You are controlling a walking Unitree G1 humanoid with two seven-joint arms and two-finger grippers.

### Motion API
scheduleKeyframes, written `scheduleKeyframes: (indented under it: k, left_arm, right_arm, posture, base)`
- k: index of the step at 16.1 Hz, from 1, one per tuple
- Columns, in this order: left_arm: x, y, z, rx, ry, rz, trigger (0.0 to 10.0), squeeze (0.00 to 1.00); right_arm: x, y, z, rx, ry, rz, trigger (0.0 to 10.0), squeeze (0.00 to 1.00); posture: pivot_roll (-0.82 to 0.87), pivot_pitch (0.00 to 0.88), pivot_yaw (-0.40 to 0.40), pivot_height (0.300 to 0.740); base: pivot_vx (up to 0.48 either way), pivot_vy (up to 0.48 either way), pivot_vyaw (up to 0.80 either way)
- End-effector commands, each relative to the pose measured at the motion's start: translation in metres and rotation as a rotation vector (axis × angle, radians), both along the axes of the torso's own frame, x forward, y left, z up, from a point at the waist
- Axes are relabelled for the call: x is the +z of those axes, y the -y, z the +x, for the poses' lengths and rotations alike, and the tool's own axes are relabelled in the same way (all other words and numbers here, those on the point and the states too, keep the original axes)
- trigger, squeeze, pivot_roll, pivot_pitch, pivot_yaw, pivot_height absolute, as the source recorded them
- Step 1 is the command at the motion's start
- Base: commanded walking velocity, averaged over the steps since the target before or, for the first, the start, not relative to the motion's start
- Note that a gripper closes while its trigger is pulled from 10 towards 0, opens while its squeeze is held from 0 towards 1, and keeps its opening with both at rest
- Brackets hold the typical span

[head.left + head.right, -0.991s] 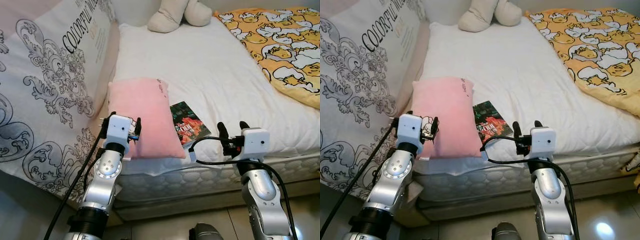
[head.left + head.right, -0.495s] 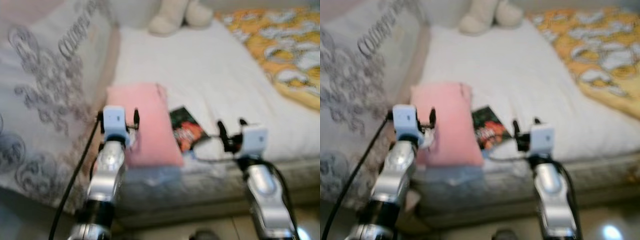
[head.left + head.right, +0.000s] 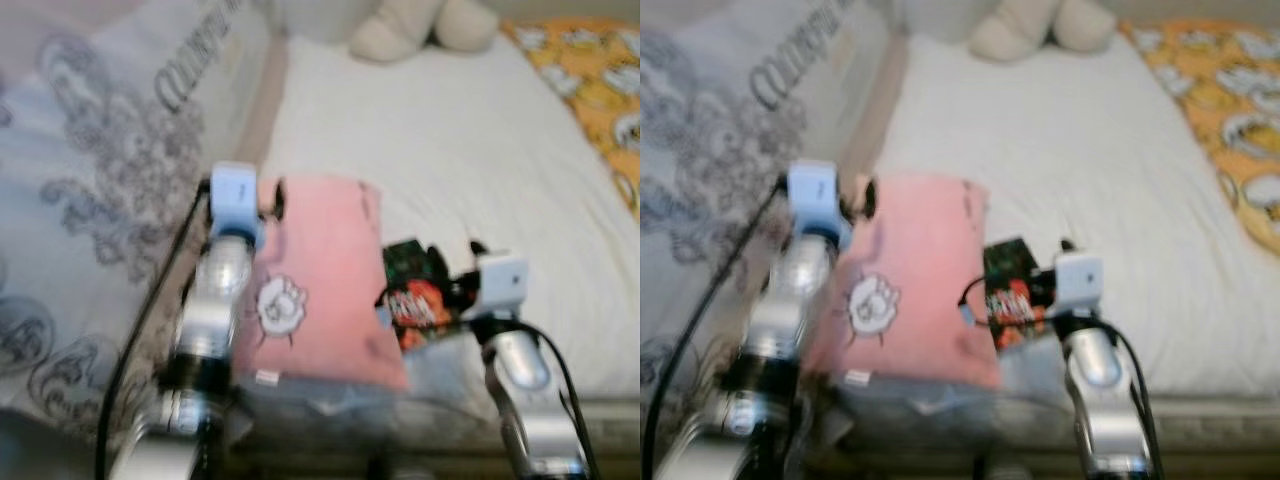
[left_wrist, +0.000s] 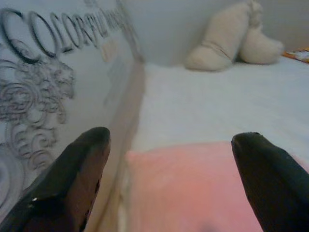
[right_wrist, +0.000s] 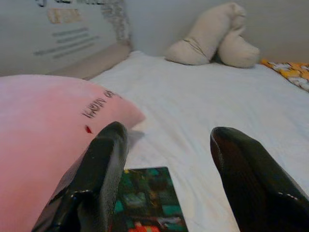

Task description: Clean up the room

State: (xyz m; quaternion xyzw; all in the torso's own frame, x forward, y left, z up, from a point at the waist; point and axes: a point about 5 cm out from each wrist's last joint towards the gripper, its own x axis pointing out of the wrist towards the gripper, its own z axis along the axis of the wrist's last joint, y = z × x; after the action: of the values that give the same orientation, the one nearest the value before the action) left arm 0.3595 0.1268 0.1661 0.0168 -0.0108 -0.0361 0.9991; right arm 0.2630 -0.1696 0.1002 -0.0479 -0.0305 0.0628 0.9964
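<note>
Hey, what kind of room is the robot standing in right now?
Most likely a bedroom: a white quilted mattress carries a pink rectangular pillow, a yellow cartoon-print blanket and a beige plush toy.

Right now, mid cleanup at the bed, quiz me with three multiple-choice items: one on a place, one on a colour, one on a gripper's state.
1. Where does the book lie?
A. on the pink pillow
B. on the white mattress beside the pink pillow
C. on the yellow blanket

2. What colour is the patterned blanket at the bed's far right?
A. blue
B. green
C. yellow-orange

3. How are the right gripper's fingers?
A. open, holding nothing
B. shut on the book
C. shut on the pillow

Answers: 1 B, the book rests on the mattress next to the pink pillow. 2 C, the blanket is yellow-orange. 3 A, the right gripper hovers spread above the book.
</note>
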Motion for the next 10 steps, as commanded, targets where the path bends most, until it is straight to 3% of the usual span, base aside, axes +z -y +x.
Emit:
scheduleKeyframes:
  k: [1, 4, 5, 7, 10]
  left_arm:
    - [-0.013, -0.015, 0.006, -0.01, -0.133, -0.021, 10.0, 0.0]
    - [-0.034, -0.018, 0.017, -0.18, -0.428, -0.003, 10.0, 0.0]
    - [-0.044, -0.016, 0.015, -0.273, -0.549, -0.084, 10.0, 0.0]
    - [-0.053, -0.015, 0.013, -0.314, -0.617, -0.131, 10.0, 0.0]
    - [-0.062, -0.007, 0.015, -0.294, -0.659, -0.274, 10.0, 0.0]
  right_arm:
    - [0.0, -0.005, -0.001, 0.021, -0.001, 0.015, 10.0, 0.0]
    - [0.0, -0.005, -0.001, 0.014, -0.005, 0.023, 10.0, 0.0]
    - [-0.001, -0.004, -0.002, 0.009, -0.009, 0.028, 10.0, 0.0]
    - [-0.002, -0.003, -0.002, 0.004, -0.013, 0.03, 10.0, 0.0]
    - [-0.003, -0.005, -0.002, 0.004, -0.017, 0.034, 10.0, 0.0]
  posture:
    - [-0.19, 0.0, 0.074, 0.704]
    - [-0.2, 0.0, 0.077, 0.704]
    - [-0.2, 0.0, 0.08, 0.704]
    - [-0.2, 0.0, 0.084, 0.704]
    - [-0.21, 0.0, 0.083, 0.704]
  base:
    - [0.0, 0.0, 0.0]
    - [0.0, 0.0, 0.0]
    - [0.0, 0.0, 0.0]
    - [0.0, 0.0, 0.0]
    - [0.0, 0.0, 0.0]
